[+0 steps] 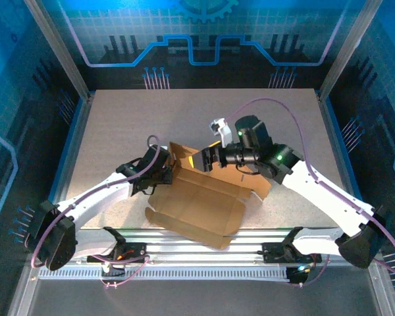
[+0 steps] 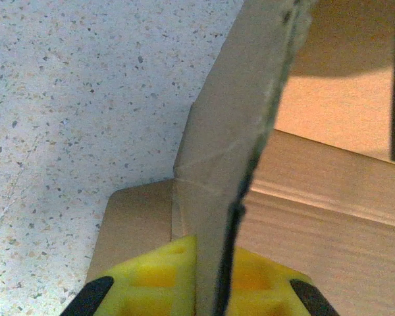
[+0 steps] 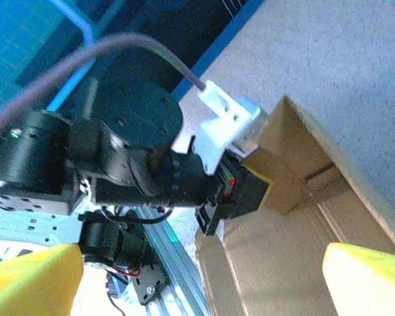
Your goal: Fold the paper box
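Observation:
The paper box [image 1: 197,201] is a brown cardboard sheet lying partly folded mid-table, with flaps raised along its left and back sides. My left gripper [image 1: 171,171] is at its left edge, shut on an upright flap. In the left wrist view that flap [image 2: 230,145] runs edge-on between the yellow fingers [image 2: 161,280], and the left gripper [image 2: 217,286] is clamped on it. My right gripper [image 1: 205,159] hovers open over the back of the box. In the right wrist view the right gripper [image 3: 197,283] has its yellow fingertips [image 3: 33,280] wide apart above the box floor [image 3: 283,257], facing the left arm's wrist [image 3: 131,158].
The speckled table [image 1: 131,125] has free room behind and to both sides of the box. The box's near corner overhangs the aluminium rail [image 1: 263,234] at the table's front edge. Blue enclosure walls [image 1: 197,39] and metal posts surround the table.

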Robot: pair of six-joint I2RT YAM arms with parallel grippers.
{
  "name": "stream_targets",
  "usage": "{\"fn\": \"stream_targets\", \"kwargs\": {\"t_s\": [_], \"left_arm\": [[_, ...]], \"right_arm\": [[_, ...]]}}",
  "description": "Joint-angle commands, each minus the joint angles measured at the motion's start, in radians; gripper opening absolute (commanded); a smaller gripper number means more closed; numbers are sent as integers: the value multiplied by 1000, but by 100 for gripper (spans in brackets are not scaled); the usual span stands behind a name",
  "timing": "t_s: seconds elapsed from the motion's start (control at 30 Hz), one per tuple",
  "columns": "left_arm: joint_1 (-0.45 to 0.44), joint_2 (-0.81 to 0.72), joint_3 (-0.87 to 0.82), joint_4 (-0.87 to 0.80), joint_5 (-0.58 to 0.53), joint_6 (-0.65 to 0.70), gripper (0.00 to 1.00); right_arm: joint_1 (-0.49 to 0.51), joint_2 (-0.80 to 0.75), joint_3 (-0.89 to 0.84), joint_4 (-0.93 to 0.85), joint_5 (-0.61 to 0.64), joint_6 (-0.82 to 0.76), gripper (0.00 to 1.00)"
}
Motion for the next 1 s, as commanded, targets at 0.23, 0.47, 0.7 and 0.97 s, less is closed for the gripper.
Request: {"fn": "stream_targets", "kwargs": {"t_s": [0.23, 0.47, 0.7, 0.97], "left_arm": [[25, -23, -30, -57, 87, 33, 10], [37, -22, -24, -59, 103, 42, 11], [39, -20, -22, -57, 110, 47, 11], [39, -10, -16, -55, 118, 51, 11]], "right_arm": [[-109, 262, 230, -78, -27, -46, 93], [-119, 461, 317, -16, 3, 1, 91], [-110, 612, 424, -35, 10, -19, 89], [-90, 704, 476, -13, -32, -39, 88]]}}
